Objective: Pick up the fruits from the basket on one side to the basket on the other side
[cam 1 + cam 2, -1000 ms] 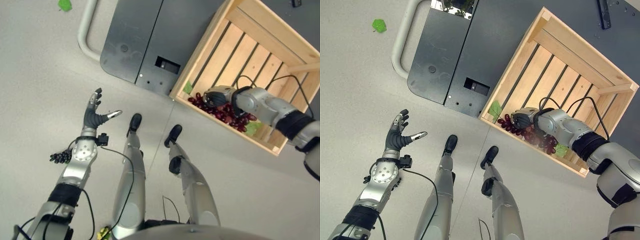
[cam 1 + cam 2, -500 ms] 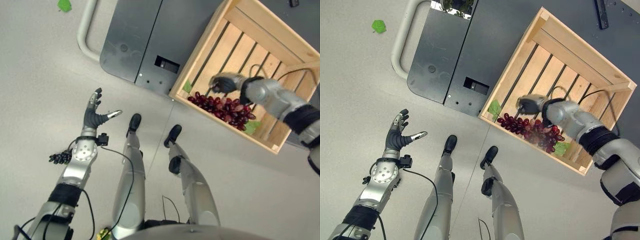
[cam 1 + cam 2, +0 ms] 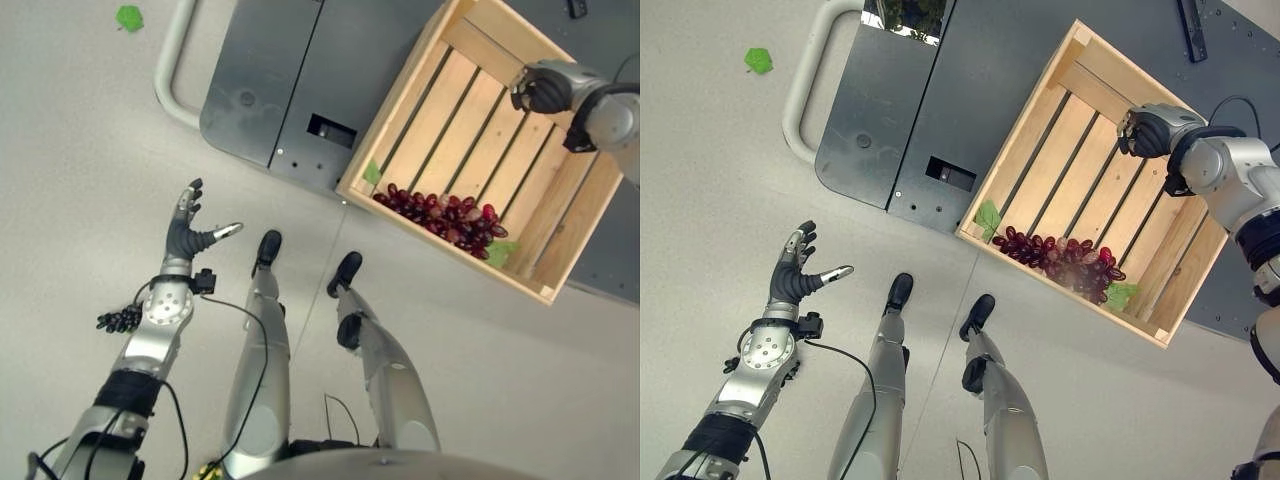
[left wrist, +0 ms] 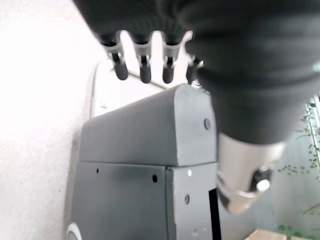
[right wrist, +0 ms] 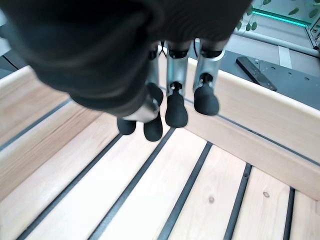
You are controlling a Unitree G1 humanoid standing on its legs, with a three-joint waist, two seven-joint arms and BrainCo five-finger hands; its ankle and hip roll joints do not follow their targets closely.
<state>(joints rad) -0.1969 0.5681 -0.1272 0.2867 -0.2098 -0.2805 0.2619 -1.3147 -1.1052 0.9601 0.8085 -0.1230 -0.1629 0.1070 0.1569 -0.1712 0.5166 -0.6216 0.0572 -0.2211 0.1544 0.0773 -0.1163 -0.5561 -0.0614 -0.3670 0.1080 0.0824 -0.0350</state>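
Where the slatted floor of the wooden crate [image 3: 1080,190] meets its near wall, a bunch of dark red grapes [image 3: 1060,258] lies stretched along that wall, the berries glossy, oval and tightly packed, deep maroon with a few paler red ones catching the light. A green leaf [image 3: 989,216] sits at one end of the bunch by the crate's corner, and a second green leaf [image 3: 1122,295] lies at the other end, just beside the last berries. Nothing touches the grapes. The crate is pale, unpainted wood with dark gaps between its floor slats, and it rests partly on a dark grey metal platform [image 3: 900,120] with a rounded light grey bar [image 3: 800,80] curving off its far side. The right hand [image 3: 1148,133] hangs over the far part of the crate, well apart from the grapes, its fingers [image 5: 176,107] curled downward with the dark tips bunched close together and holding nothing above the bare slats. The left hand [image 3: 188,228] is raised over the light grey floor [image 3: 80,180], well apart from the crate, with its fingers [image 4: 145,65] straight and spread and the thumb held out to the side. A small green scrap [image 3: 758,60] lies on the floor beyond it.
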